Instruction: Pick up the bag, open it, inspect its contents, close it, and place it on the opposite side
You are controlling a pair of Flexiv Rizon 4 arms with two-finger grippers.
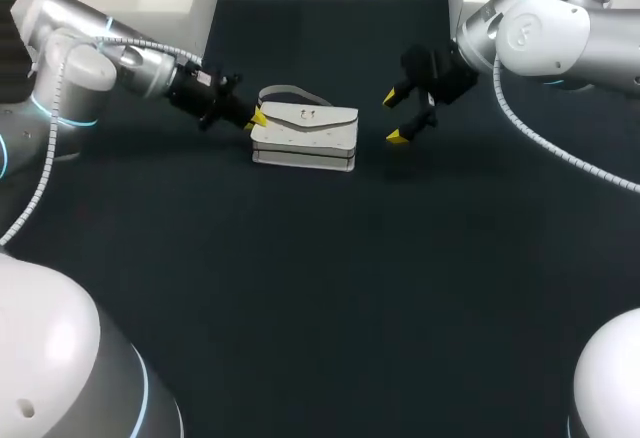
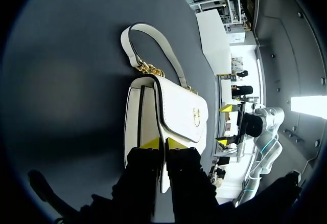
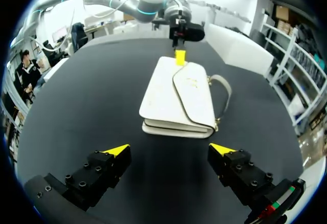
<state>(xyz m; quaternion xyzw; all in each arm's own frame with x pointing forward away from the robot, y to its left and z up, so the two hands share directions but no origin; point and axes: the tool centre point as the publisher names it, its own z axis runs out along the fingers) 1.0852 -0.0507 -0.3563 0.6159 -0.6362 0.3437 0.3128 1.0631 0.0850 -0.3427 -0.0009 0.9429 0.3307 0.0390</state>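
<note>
White bag [image 1: 305, 138] flat on table [image 1: 300, 298], far middle, strap to the far side. Left gripper [image 2: 163, 142] at its left end, apparently pinching the body's side edge. Right gripper [image 3: 171, 150] spread wide just right, not touching.

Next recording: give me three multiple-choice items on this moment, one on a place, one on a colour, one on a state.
1. Where is the right gripper?
A) on top of the bag
B) beside the bag, apart from it
C) inside the bag

2. What colour is the bag?
A) black
B) red
C) white

3. The bag's flap is:
A) closed
B) lifted open
C) torn off

Answers:
1 B, dark cloth shows between its open fingers and the bag.
2 C, the shell is white in every view.
3 A, the flap lies flat on the body.
</note>
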